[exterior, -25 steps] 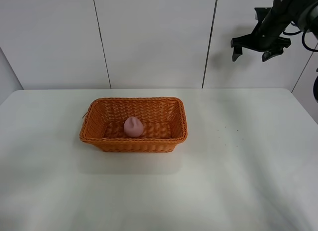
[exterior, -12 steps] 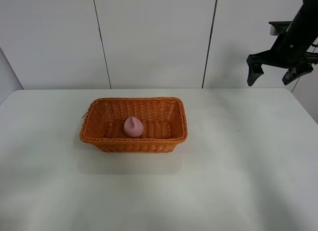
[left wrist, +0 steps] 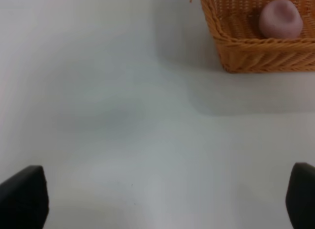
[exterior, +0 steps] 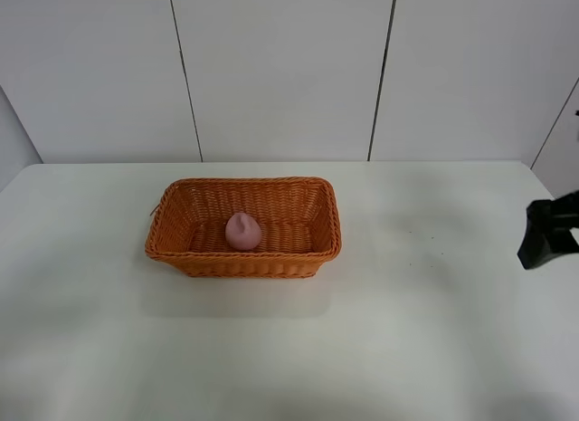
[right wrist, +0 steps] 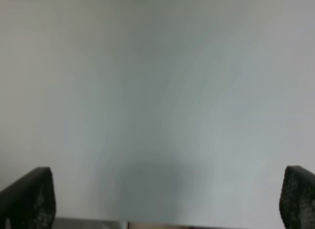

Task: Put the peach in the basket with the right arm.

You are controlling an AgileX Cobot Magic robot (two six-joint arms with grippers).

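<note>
peach point(exterior: 242, 231) already lying inside the basket point(exterior: 271, 190), on the woven floor left of middle, tip upward; basket standing on the table point(exterior: 425, 339) left of centre. nothing left to carry, by the look of it, so the step in hand judged to be the retreat of the right arm: best done by holding well right of the basket, keeping clear of the braided rim, and settling low at the right edge without brushing the table

right hand point(exterior: 546, 233) only partly in the high view, a dark block at the right edge, cut off by the frame; from the wrist view, right hand fingers point(right wrist: 27, 199) spread to the two corners with bare blurred surface between, so open and empty. left hand fingers point(left wrist: 22, 199) likewise parted wide over bare table, holding nothing, basket corner and peach far beyond them

left arm not visible in the high view at all. right wrist view smeared, no detail to read, surface hard to name
</note>
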